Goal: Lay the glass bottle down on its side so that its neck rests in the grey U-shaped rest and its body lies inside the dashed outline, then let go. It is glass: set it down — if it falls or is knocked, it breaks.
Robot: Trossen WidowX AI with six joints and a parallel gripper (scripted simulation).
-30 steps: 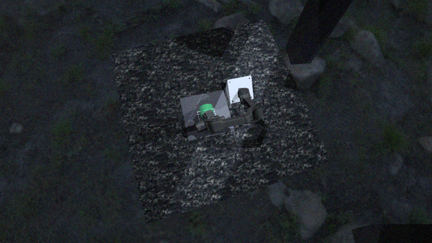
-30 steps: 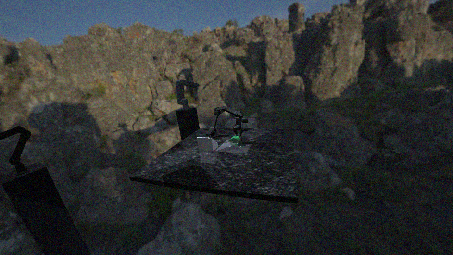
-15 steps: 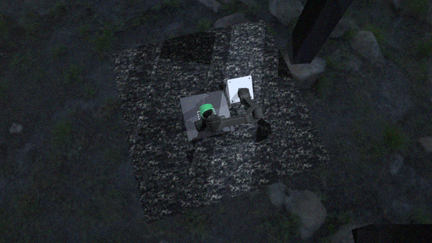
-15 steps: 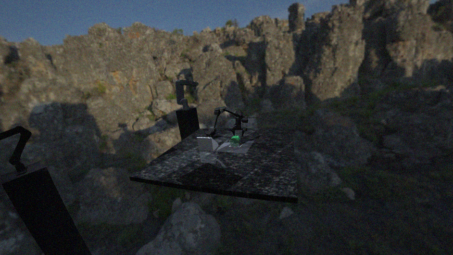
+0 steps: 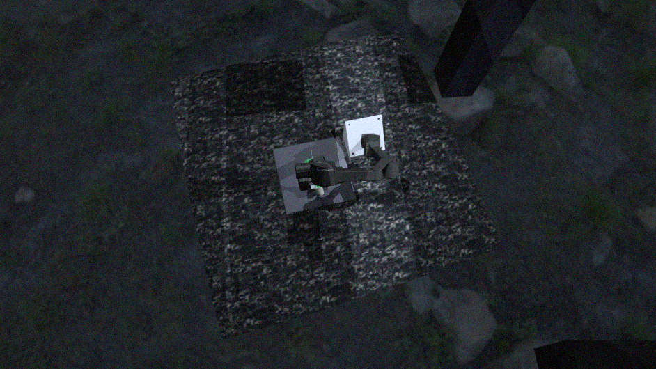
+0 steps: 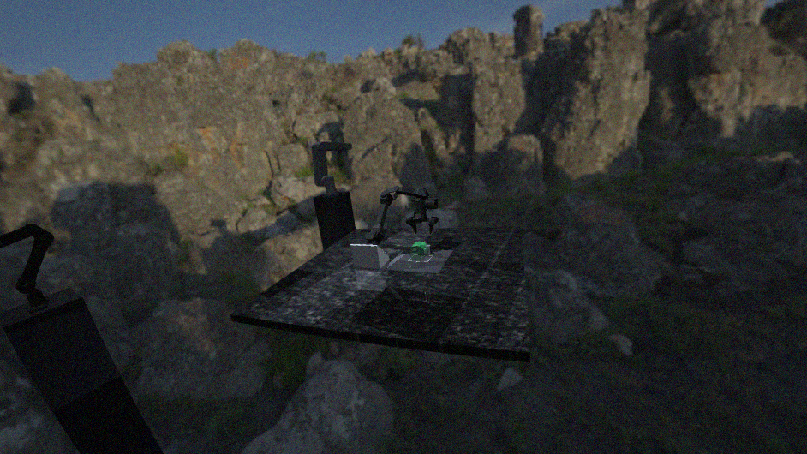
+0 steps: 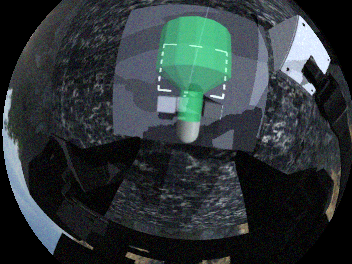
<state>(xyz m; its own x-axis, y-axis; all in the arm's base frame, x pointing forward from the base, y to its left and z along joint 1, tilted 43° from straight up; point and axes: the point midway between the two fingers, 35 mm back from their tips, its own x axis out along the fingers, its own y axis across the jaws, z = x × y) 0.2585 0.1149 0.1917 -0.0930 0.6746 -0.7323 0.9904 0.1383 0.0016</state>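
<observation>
The green glass bottle (image 5: 319, 190) (image 6: 419, 248) (image 7: 195, 70) lies on its side, its neck between the arms of the grey U-shaped rest (image 7: 166, 105). In the wrist view its body overlaps the dashed outline (image 7: 164, 90) and appears to reach past the outline's far edge; how much is true overhang and how much is viewing angle I cannot tell. The pale capped end sticks out past the rest toward me. My gripper (image 6: 423, 229) (image 7: 190, 150) is wide open and empty, above the bottle, with a finger out to each side of the capped end. The arm hides much of the bottle in the top view.
The grey slab (image 5: 293, 202) (image 7: 135, 55) lies under the bottle and rest. A white-topped box (image 5: 362, 126) (image 6: 367, 254) (image 7: 305, 42) stands beside the slab, close to my arm's base. Other arms stand on black pedestals (image 6: 333, 220) (image 6: 79, 361) off the speckled table (image 5: 256, 275) (image 6: 315, 304).
</observation>
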